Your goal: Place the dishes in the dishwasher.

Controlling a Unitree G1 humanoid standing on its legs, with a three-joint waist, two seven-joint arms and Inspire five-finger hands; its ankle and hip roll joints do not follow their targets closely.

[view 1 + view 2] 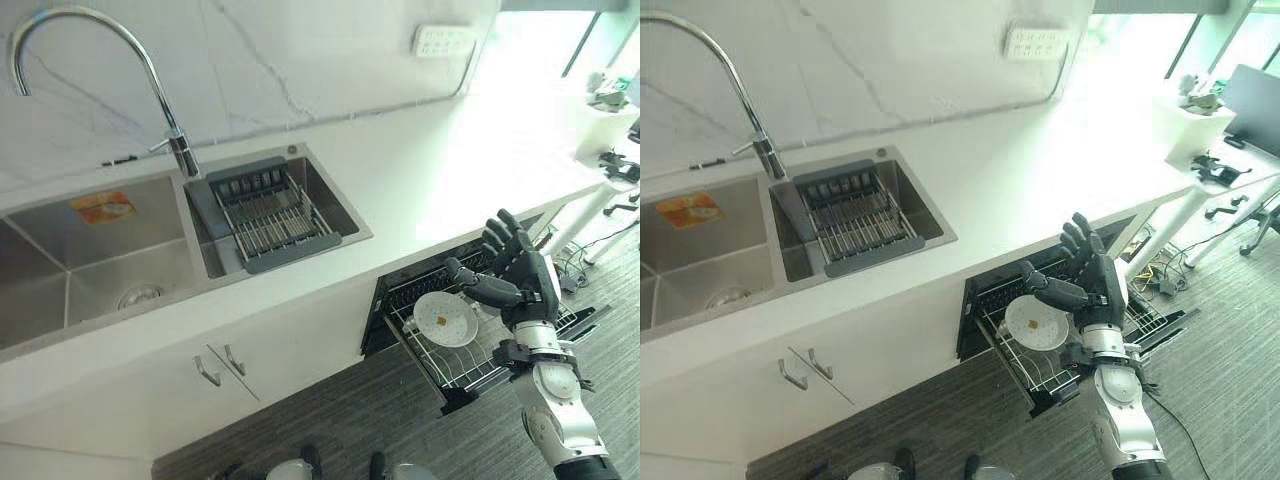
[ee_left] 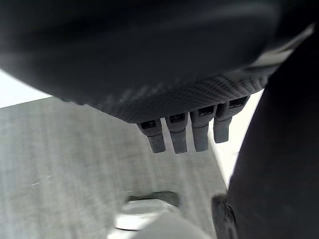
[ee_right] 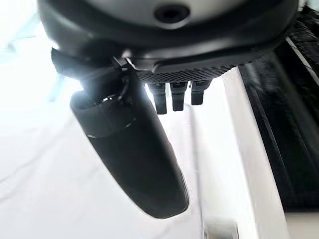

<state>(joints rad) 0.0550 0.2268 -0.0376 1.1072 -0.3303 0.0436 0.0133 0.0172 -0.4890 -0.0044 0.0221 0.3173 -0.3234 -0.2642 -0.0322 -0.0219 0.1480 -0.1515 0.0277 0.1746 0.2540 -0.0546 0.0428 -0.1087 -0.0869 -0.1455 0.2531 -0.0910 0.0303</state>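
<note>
One white plate (image 1: 445,319) in dishwasher rack (image 1: 470,365), right hand (image 1: 520,275) spread empty just beside it

Plate (image 1: 446,318) lying face up in rack (image 1: 470,362)

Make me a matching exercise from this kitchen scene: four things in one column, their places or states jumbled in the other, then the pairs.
Things:
1. round white plate
2. grey slatted drain basket
3. curved chrome faucet
4. right hand

Places or states:
A. rises from the counter behind the steel double sink
B. open, fingers spread, raised above the rack
C. sits in the smaller sink basin
D. lies in the pulled-out wire dishwasher rack

Pairs: 1-D, 2-C, 3-A, 4-B
</note>
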